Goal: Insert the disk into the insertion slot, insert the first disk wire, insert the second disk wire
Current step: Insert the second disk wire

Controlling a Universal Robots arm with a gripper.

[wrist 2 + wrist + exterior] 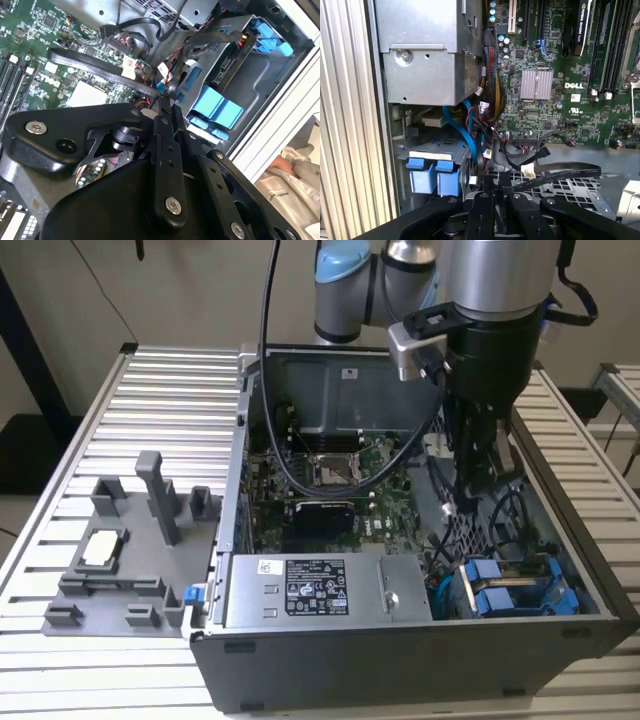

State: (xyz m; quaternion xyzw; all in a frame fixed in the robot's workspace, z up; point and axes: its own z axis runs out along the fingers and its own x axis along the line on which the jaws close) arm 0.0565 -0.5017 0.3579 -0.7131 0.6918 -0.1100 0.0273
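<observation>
Apparently the disk (510, 588) is already seated: in the exterior view its blue frame tabs show in the insertion slot (560, 575), the sheet-metal drive bay at the near end of the open computer case, on the exterior view's right. In the first wrist view the same blue tabs (432, 175) sit just below the grey power-supply box (427, 50), with a blue ribbon cable and a bundle of thin wires hanging beside them.

So the work in hand looks like the wire stage. The gripper (478, 475) hangs inside the case, over the perforated cage wall on the far side of the disk, among the loose black cables. In the second wrist view its black fingers (167, 125) converge to a narrow tip and seem closed or very nearly so, right at a small blue-and-black connector (165, 86); whether they actually pinch that connector or its wire I cannot tell, since the tip is hidden by the fingers themselves.

My reading is that a disk wire has to reach the drive's rear port, which calls for holding the plug square to the socket and keeping the neighbouring cables (555, 172) from snagging. The motherboard (560, 90) lies to the exterior view's left of the cage.
</observation>
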